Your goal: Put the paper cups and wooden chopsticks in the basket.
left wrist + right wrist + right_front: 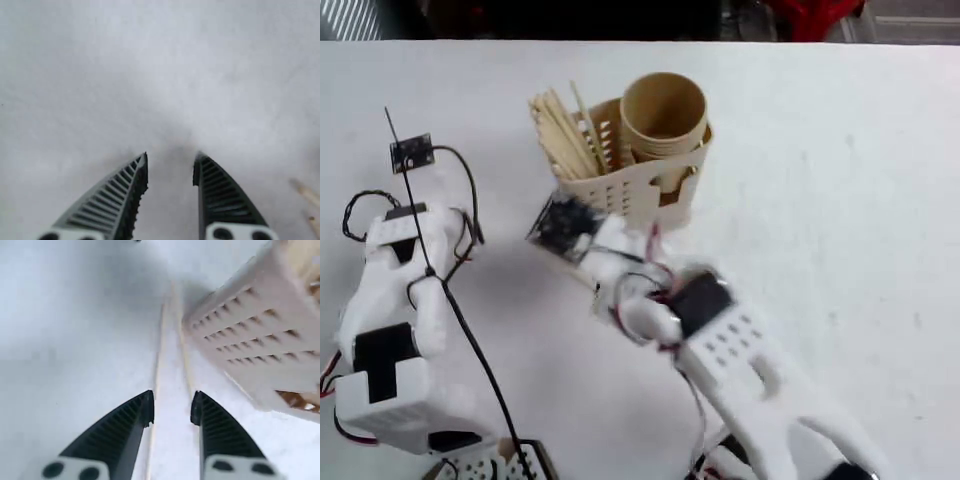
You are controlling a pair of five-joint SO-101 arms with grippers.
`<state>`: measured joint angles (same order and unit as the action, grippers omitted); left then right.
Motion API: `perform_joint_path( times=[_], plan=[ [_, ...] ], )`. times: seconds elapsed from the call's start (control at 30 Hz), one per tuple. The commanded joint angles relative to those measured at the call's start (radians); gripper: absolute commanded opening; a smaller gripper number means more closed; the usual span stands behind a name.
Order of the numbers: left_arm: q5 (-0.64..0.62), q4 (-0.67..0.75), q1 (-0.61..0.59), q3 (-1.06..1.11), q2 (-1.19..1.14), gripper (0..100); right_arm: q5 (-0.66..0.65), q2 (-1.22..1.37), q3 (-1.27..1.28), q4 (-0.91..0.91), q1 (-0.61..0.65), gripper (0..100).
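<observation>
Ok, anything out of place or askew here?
Yes: two wooden chopsticks lie flat on the table beside the basket, at the tips of the open right gripper. The other chopsticks and the paper cups stand inside the basket.

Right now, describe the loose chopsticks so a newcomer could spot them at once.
Find the pale slotted basket on the white table. Along the outside of its wall, two thin wooden chopsticks lie flat on the table, side by side, just ahead of the right hand. Unlike the bundle standing in the basket, these are outside it and lying down.
</observation>
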<state>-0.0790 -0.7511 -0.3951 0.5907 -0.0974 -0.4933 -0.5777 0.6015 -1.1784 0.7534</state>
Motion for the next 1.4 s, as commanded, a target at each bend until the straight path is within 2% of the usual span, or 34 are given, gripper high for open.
perform_joint_path(
  times=[0.0,0.13,0.23,0.4,0.57,0.7,0.9,1.1,1.3,1.37],
  plan=[
    [0.011,0.023,0.010,-0.006,0.005,17,-0.031,0.114,0.080,0.163,0.007,14.5],
    [0.011,0.023,0.010,-0.005,0.005,17,-0.044,0.275,0.158,0.338,0.005,14.5],
    [0.011,0.023,0.010,-0.005,0.005,17,-0.121,0.395,0.153,0.371,0.002,14.5],
    [0.011,0.023,0.010,-0.005,0.005,17,-0.133,0.549,0.132,0.446,-0.028,14.5],
    [0.011,0.023,0.010,-0.005,0.005,17,-0.130,0.591,0.091,0.420,-0.047,12.9],
    [0.011,0.023,0.010,-0.005,0.005,17,-0.127,0.588,0.092,0.420,-0.045,0.9],
    [0.011,0.023,0.010,-0.006,0.005,17,-0.127,0.584,0.094,0.412,-0.044,1.6],
    [0.011,0.023,0.010,-0.008,0.005,17,-0.126,0.438,0.175,0.412,-0.042,1.6],
    [0.011,0.023,0.010,-0.008,0.005,17,-0.120,0.087,0.325,0.412,-0.042,1.6],
    [0.011,0.023,0.010,-0.008,0.005,17,-0.074,-0.053,0.358,0.407,-0.048,1.6]
  ],
)
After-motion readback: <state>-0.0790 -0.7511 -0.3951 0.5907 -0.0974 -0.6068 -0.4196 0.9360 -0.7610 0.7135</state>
